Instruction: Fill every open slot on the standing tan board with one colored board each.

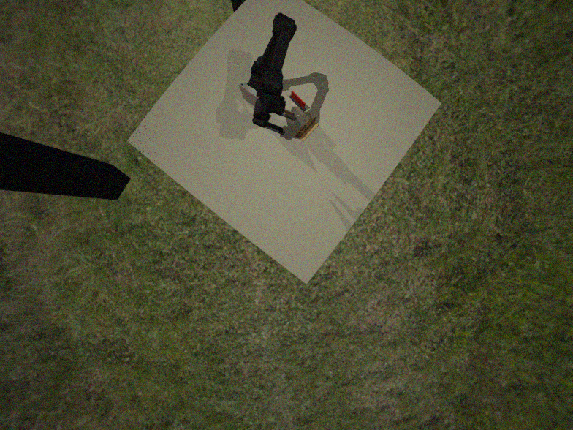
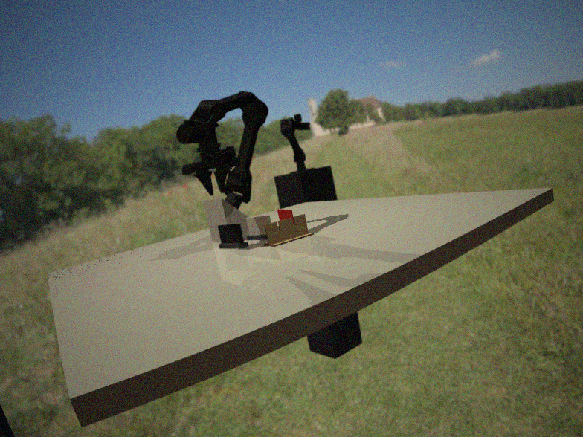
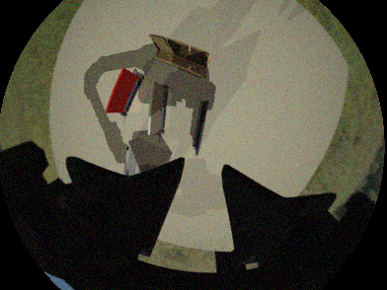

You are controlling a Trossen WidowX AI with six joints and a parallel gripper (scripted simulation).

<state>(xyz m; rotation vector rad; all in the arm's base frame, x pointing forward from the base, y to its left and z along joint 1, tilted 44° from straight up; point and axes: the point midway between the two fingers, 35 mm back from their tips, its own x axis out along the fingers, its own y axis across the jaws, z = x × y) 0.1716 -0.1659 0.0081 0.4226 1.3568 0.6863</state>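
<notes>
The tan board (image 1: 307, 129) (image 2: 285, 230) (image 3: 190, 62) stands upright on its base, with slots in its top edge; no board sits in the slots I can see. A red board (image 1: 297, 99) (image 2: 285, 215) (image 3: 122, 92) stands in a holder behind it. A grey-brown board (image 2: 259, 225) (image 3: 157, 109) stands between the red board and a black board (image 2: 230, 232) (image 3: 199, 127), each in its own holder. My gripper (image 2: 216, 192) (image 3: 203, 165) is partly open and empty, pointing down above the table near the black board. The arm hides the black board in the top view.
A pale grey block (image 1: 248, 95) (image 2: 215, 220) stands beside the arm's base, close to the grey-brown and black boards. A black box (image 2: 306, 184) with another small dark arm stands beyond the table (image 1: 277, 199) (image 2: 188, 310). Arm shadows fall across the boards.
</notes>
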